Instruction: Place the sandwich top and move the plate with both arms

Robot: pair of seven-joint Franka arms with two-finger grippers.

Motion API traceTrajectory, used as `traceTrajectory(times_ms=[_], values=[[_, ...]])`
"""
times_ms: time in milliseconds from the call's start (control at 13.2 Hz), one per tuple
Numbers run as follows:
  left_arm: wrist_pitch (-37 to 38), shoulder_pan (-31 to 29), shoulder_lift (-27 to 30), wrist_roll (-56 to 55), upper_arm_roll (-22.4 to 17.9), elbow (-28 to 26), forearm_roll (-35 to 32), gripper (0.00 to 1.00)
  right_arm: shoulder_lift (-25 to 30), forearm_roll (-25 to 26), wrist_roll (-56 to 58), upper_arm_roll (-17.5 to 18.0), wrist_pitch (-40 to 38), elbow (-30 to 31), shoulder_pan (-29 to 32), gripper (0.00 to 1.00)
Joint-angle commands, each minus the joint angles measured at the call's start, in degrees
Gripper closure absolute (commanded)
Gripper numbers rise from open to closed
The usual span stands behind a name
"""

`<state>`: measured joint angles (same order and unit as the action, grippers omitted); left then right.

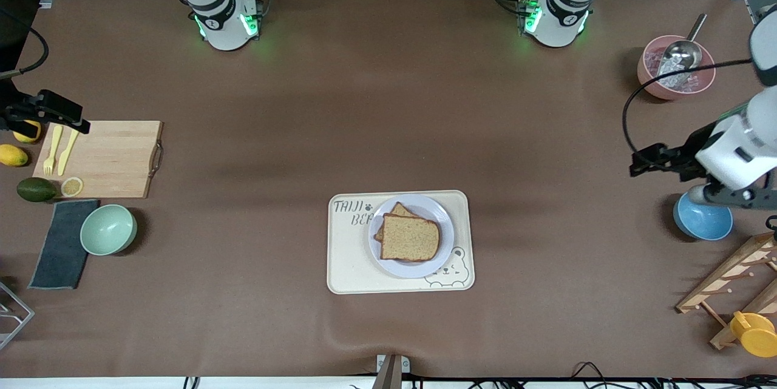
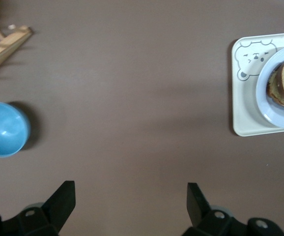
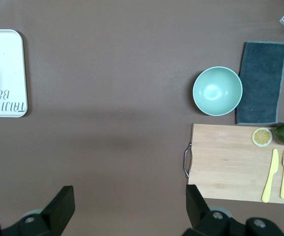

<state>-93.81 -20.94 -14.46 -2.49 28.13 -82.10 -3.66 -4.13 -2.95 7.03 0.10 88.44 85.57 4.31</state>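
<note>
Left claw (image 1: 637,165): fingers spread wide, empty, hanging over bare table just beside the blue bowl (image 1: 703,218) at the left arm's end. Right claw (image 1: 82,125): also wide, empty, over the end of the wooden cutting board (image 1: 115,158) at the right arm's end. The right arm is still and the left is moving, both well apart from the work.

Sandwich top (image 1: 410,237) already lies flat on the plate (image 1: 443,237), over a lower slice whose corner pokes out on the side farther from the front camera. Plate sits in the cream bear tray (image 1: 346,255), mid-table, between the two claws. Judgement: placing is done; moving the plate remains.

Key relation: plate lies inward from each claw, toward the table's middle; the left claw is clearly nearer. Each claw would have to travel in and meet the rim from its own side. The rim is low and thin, and the tray lip crowds it on the side farther from the front camera.

Surface: brown mat, slightly rippled. Around it: green bowl (image 1: 108,229), dark cloth (image 1: 61,243), yellow knife and fork (image 1: 59,149), pink bowl with scoop (image 1: 675,67), wooden rack (image 1: 728,283).
</note>
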Motion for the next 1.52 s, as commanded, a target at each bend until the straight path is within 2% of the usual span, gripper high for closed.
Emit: traceTrajectory(times_ms=[0, 76, 152, 304, 456, 684, 1444], values=[[2.39, -0.77, 4.70, -1.46, 0.09, -1.22, -1.44, 0.00, 0.09, 1.01, -1.06, 0.78, 0.16, 0.13, 0.70, 0.00], [2.75, -0.33, 6.88, -1.20, -0.17, -1.83, -1.35, 0.00, 0.09, 1.01, -1.06, 0.78, 0.16, 0.13, 0.79, 0.00], [4.32, 1.67, 8.56, -1.46, -2.79, -2.27, -1.09, 0.00, 0.09, 1.01, -1.06, 0.78, 0.16, 0.13, 0.79, 0.00], [5.12, 11.13, 11.45, -1.72, -12.16, -3.67, -0.56, 0.00, 0.00, 1.01, -1.06, 0.78, 0.16, 0.13, 0.79, 0.00], [5.12, 17.31, 13.84, -1.90, -18.69, -5.78, -0.47, 0.00, 0.00, 1.01, -1.06, 0.78, 0.16, 0.13, 0.70, 0.00], [5.92, 21.80, 16.65, -1.64, -23.80, -8.41, 0.14, 0.00, 0.00, 1.01, -1.06, 0.78, 0.16, 0.13, 0.79, 0.00], [6.88, 22.08, 17.45, -2.25, -25.66, -7.90, 0.58, 0.00, -0.09, 1.01, -1.06, 0.78, 0.16, 0.13, 0.97, 0.00]])
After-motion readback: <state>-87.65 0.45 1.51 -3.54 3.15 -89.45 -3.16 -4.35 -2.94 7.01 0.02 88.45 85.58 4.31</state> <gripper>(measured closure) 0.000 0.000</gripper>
